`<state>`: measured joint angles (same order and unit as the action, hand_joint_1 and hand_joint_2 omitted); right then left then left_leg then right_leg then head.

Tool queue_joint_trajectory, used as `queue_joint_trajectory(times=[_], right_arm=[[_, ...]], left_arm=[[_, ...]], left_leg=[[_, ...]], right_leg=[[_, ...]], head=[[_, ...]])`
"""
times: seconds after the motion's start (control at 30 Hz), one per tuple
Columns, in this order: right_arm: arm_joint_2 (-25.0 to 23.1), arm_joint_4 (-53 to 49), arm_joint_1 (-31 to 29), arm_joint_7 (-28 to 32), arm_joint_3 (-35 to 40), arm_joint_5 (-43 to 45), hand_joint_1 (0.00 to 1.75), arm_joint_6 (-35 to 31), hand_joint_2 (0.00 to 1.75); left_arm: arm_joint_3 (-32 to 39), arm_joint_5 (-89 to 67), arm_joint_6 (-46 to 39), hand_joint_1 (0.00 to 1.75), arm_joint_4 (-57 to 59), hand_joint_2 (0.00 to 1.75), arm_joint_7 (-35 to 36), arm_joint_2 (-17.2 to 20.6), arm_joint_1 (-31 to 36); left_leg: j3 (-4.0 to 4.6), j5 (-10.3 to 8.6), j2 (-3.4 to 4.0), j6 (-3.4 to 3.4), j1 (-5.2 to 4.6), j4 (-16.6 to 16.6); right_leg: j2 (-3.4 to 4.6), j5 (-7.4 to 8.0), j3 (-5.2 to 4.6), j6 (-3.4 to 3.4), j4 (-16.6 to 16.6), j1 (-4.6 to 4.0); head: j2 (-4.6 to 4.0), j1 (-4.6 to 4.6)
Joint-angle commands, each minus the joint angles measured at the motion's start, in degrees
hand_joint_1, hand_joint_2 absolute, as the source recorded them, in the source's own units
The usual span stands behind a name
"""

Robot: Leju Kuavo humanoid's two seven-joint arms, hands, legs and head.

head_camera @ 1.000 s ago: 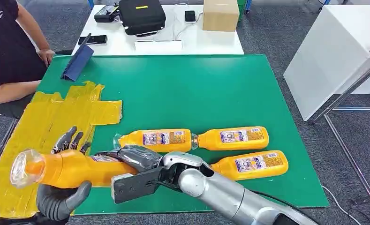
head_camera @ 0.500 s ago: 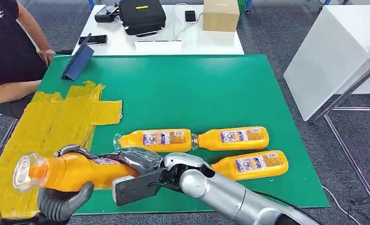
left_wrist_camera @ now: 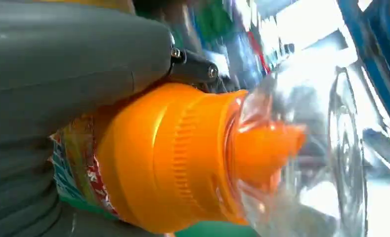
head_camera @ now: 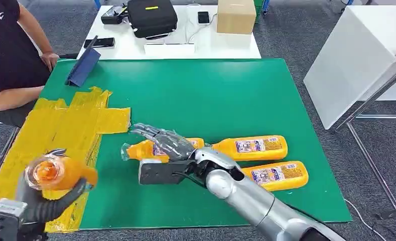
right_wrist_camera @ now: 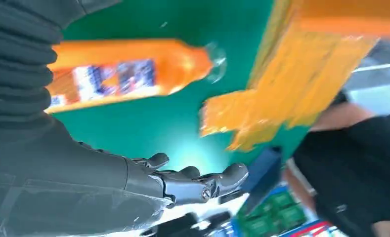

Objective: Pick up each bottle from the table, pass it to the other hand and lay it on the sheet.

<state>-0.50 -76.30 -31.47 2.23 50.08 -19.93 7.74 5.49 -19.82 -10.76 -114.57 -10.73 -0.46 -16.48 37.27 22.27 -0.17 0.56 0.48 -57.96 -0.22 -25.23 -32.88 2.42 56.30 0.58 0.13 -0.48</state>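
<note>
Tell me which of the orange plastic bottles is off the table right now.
The orange plastic bottle gripped in the robot's left hand over the yellow sheet; the other three lie on the green table.

- The left hand [left_wrist_camera: 59,98], its grey cover filling the left side of the frame, grips an orange bottle [left_wrist_camera: 153,158].
- The bottle's clear cap [left_wrist_camera: 321,148] fills the right half.
- The background at upper right is blurred.
</note>
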Motion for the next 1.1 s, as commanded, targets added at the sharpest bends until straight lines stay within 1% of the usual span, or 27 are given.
queue_joint_trajectory(times=[0.03, 0.07, 0.1, 0.3, 0.37, 0.43, 0.47, 0.5, 0.53, 0.6, 0.8, 0.97, 1.1], right_arm=[[1.7, 6.3, -2.2, -0.9, -2.7, -1.3, 0.00, 0.6, 0.00], [1.3, 7.2, -2.7, -1.1, -2.6, -1.5, 0.00, 0.8, 0.00], [1.0, 7.9, -3.1, -1.3, -2.5, -1.6, 0.00, 1.0, 1.75], [-0.9, 12.5, -5.1, -2.8, -1.3, -2.6, 0.00, 2.4, 1.75], [-1.4, 14.3, -5.9, -3.4, -0.3, -3.6, 0.00, 3.0, 1.75], [-1.9, 15.2, -6.3, -3.5, 0.0, -3.8, 0.00, 3.0, 1.75], [-2.4, 16.5, -6.9, -4.1, 0.6, -4.6, 0.00, 3.4, 1.75], [-2.6, 16.8, -7.0, -4.1, 0.6, -4.6, 0.00, 3.4, 1.75], [-3.0, 17.5, -7.2, -4.3, 0.8, -4.9, 0.00, 3.5, 1.75], [-3.2, 17.8, -7.3, -4.3, 0.8, -4.9, 0.00, 3.5, 1.75], [-3.2, 17.8, -7.3, -4.3, 0.8, -4.9, 0.00, 3.5, 1.75], [-5.2, 21.4, -8.7, -5.6, 1.1, -6.2, 0.00, 4.5, 1.75], [-5.2, 21.4, -8.7, -5.6, 1.1, -6.2, 0.00, 4.5, 1.75]], left_arm=[[9.8, -26.3, -9.5, 1.75, 9.1, 1.75, 0.9, -2.2, 3.3], [9.3, -30.0, -10.2, 1.75, 11.0, 1.75, 1.7, -1.6, 3.5], [9.1, -31.6, -10.9, 1.75, 12.6, 1.75, 2.1, -1.3, 3.8], [7.0, -36.0, -10.4, 1.75, 20.7, 1.75, 3.7, 0.7, 5.7], [5.4, -38.3, -9.9, 1.75, 23.0, 1.75, 4.2, 2.0, 6.1], [4.6, -39.1, -9.9, 1.75, 24.5, 1.75, 4.2, 2.4, 6.5], [2.6, -41.1, -8.8, 1.75, 26.4, 1.75, 4.7, 3.7, 7.0], [2.3, -41.1, -8.8, 1.75, 26.9, 1.75, 4.7, 3.7, 7.2], [1.2, -41.7, -8.5, 1.75, 28.0, 1.75, 5.0, 4.4, 7.5], [0.8, -41.8, -8.5, 1.75, 28.5, 1.75, 5.1, 4.5, 7.7], [0.8, -41.8, -8.5, 1.75, 28.5, 1.75, 5.1, 4.5, 7.7], [-4.9, -40.8, -3.4, 1.75, 33.4, 1.75, 5.7, 8.1, 9.6], [-4.9, -40.8, -3.4, 1.75, 33.4, 1.75, 5.7, 8.1, 9.6]], left_leg=[[-0.29, 0.06, 0.00, 0.01, -0.02, 0.1], [-0.18, 0.02, -0.01, 0.00, -0.05, 0.1], [-0.27, 0.03, -0.03, -0.01, -0.04, 0.1], [-0.29, 0.00, 0.03, -0.03, -0.06, 0.1], [-0.15, -0.01, 0.00, -0.02, -0.05, 0.1], [-0.21, 0.00, 0.01, -0.03, -0.06, 0.1], [-0.31, 0.01, 0.01, -0.04, -0.05, 0.1], [-0.20, 0.00, 0.00, -0.02, -0.05, 0.1], [-0.28, 0.03, 0.01, -0.04, -0.04, 0.1], [-0.15, -0.02, -0.01, -0.02, -0.07, 0.1], [-0.22, 0.04, 0.01, -0.03, -0.02, 0.0], [-0.16, -0.02, -0.03, -0.04, -0.06, 0.1], [-0.13, -0.01, 0.03, -0.03, -0.03, 0.0]], right_leg=[[0.00, -0.05, 0.30, -0.06, -0.1, 0.01], [-0.01, -0.03, 0.18, -0.03, -0.1, 0.05], [-0.03, -0.05, 0.28, -0.07, -0.1, 0.03], [0.03, -0.01, 0.25, -0.11, -0.1, 0.04], [0.01, 0.00, 0.13, -0.05, 0.0, 0.04], [0.01, -0.02, 0.17, -0.07, 0.0, 0.04], [0.01, -0.03, 0.27, -0.10, -0.1, 0.03], [-0.01, -0.02, 0.17, -0.06, 0.0, 0.04], [0.01, -0.05, 0.25, -0.10, 0.0, 0.03], [-0.01, -0.02, 0.12, -0.04, 0.0, 0.06], [0.01, -0.06, 0.21, -0.09, 0.0, 0.01], [-0.03, -0.03, 0.14, -0.07, 0.0, 0.06], [0.04, -0.01, 0.10, -0.05, 0.0, 0.02]], head=[[0.00, 0.00], [0.00, 0.00], [0.00, 0.02], [0.00, -0.02], [0.00, 0.00], [0.00, 0.00], [0.00, -0.02], [0.00, -0.02], [0.00, 0.02], [0.00, -0.02], [0.00, 0.00], [0.00, 0.00], [0.00, -0.02]])
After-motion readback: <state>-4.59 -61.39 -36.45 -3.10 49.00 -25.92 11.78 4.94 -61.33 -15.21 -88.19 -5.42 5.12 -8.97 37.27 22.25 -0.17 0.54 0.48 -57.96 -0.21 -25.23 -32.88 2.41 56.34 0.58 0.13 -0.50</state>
